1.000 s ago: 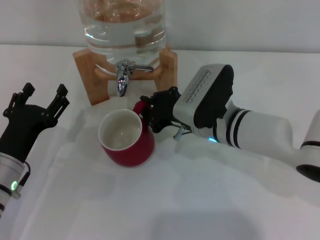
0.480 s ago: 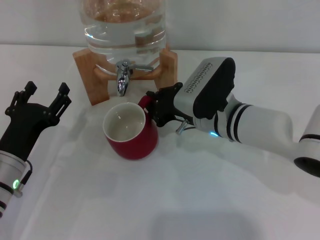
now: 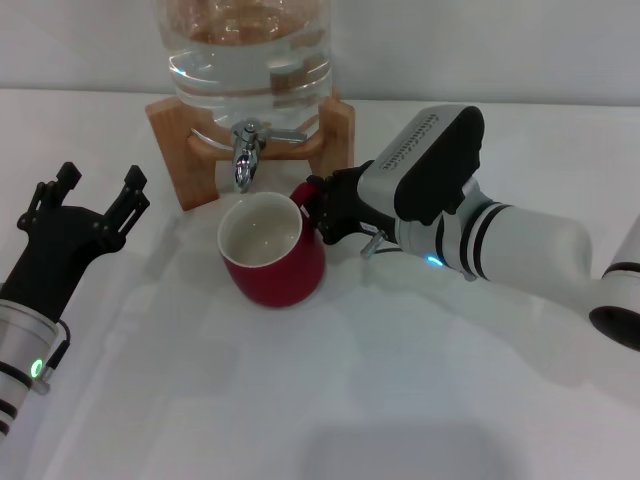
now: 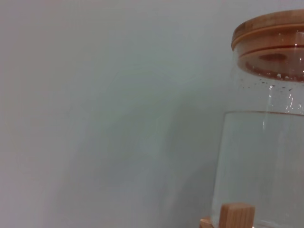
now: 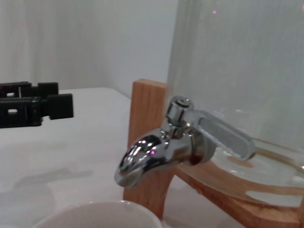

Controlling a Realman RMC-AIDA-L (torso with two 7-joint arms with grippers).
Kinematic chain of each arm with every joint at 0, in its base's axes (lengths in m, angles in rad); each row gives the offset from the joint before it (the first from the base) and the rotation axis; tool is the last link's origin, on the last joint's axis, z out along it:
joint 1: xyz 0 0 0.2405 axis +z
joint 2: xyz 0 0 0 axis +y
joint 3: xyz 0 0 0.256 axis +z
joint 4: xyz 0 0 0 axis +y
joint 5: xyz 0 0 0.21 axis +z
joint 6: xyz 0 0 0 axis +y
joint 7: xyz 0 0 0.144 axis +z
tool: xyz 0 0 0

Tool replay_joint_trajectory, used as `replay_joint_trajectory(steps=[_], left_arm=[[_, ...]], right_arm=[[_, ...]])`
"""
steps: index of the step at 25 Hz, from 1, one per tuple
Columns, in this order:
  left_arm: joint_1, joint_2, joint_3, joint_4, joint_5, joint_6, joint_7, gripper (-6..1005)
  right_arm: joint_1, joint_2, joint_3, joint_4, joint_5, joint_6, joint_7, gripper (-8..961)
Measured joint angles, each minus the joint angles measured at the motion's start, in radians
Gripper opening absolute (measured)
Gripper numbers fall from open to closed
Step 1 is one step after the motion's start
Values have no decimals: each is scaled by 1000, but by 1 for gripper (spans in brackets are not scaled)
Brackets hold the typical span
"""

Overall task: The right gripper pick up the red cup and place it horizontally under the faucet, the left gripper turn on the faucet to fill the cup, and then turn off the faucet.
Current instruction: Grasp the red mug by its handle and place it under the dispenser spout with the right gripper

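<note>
Cup [image 3: 272,250] upright on table [image 3: 330,400], just below faucet [image 3: 245,155], handle clamped by right gripper [image 3: 318,210]. Left gripper [image 3: 95,205] well apart, prongs spread. No legible writing.

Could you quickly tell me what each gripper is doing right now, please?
Left gripper: open, holding nothing, off to the left of the faucet.
Right gripper: shut on the red cup by its handle.

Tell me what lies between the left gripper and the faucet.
In the head view, only bare white table and the near post of the wooden stand separate the open left gripper from the faucet.
</note>
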Motion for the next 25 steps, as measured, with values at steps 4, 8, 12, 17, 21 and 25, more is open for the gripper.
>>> replay_joint_trajectory(steps=[4,8,12,17,21,25], left_arm=[[0,0,0,0,0,0,0,880],[0,0,0,0,1,0,0,880],[0,0,0,2,4,0,0,880],[0,0,0,2,12,0,0,880],[0,0,0,2,20,0,0,880],[1,0,0,2,28,-3,0,880]], right_arm=[[0,0,2,0,18,8,0,125],[0,0,9,3,31,19,1,126],[1,0,9,5,59,21,1,126],[-4,0,9,2,91,21,2,125],[-11,0,9,1,98,21,2,125],[-16,0,4,1,98,21,2,126]])
